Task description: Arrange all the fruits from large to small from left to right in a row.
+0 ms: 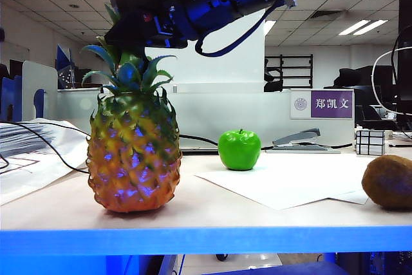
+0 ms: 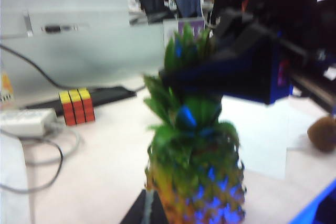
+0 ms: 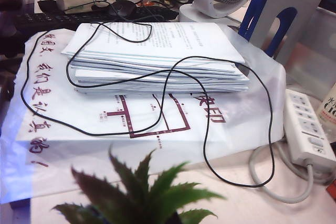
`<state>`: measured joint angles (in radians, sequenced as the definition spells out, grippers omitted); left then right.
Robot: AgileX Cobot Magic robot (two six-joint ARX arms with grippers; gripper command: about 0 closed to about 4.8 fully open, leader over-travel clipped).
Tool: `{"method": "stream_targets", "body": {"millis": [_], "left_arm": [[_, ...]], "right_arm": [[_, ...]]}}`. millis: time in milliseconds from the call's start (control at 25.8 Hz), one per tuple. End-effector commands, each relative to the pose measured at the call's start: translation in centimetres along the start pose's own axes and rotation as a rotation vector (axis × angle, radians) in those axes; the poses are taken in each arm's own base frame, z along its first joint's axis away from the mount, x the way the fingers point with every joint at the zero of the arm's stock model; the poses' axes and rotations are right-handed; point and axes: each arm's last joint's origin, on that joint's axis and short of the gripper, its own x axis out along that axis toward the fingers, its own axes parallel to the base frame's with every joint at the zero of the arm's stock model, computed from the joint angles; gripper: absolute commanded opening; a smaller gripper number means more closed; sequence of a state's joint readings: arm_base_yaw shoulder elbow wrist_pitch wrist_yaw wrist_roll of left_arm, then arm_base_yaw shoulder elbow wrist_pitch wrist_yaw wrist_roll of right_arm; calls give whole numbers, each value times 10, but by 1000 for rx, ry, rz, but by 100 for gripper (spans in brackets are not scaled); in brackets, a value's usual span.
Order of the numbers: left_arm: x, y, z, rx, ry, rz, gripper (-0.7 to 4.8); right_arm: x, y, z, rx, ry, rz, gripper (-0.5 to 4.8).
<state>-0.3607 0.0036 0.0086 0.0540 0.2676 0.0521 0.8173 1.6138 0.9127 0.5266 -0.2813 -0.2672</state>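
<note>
pineapple (image 1: 134, 159): tall, rigid, top-heavy; best taken at the stiff leafy crown. right gripper (image 2: 176, 77) clenched on that crown. left gripper unseen, state unknown.

Purple nameplate (image 1: 331, 104) on the partition behind my desk reads 郑凯文, white on purple. White plastic bag (image 3: 105, 124) under the paper stack carries dark red Chinese print, only partly legible: 印. Nothing else readable.

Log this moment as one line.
right gripper: shut on pineapple crown | left gripper: unseen | apple middle | kiwi right
</note>
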Motion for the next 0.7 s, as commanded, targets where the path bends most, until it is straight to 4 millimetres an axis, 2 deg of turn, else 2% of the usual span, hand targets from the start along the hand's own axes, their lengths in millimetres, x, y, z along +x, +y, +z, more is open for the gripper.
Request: {"method": "stream_targets", "body": {"millis": [39, 348, 426, 503, 619, 697], "left_arm": [[0, 0, -3, -12, 29, -1, -6], [0, 0, -3, -16, 33, -1, -6], [0, 0, -3, -16, 33, -1, -5], [0, 0, -3, -16, 33, -1, -5], [0, 0, -3, -16, 33, -1, -5], [0, 0, -3, -16, 33, -1, -5]], "right_arm": [[0, 0, 0, -52, 8, -19, -1], [0, 0, -1, -51, 11, -18, 2], [0, 0, 0, -51, 9, -18, 17], [0, 0, 0, -52, 5, -19, 85], [0, -1, 1, -55, -2, -22, 236], [0, -1, 1, -56, -7, -23, 286]]}}
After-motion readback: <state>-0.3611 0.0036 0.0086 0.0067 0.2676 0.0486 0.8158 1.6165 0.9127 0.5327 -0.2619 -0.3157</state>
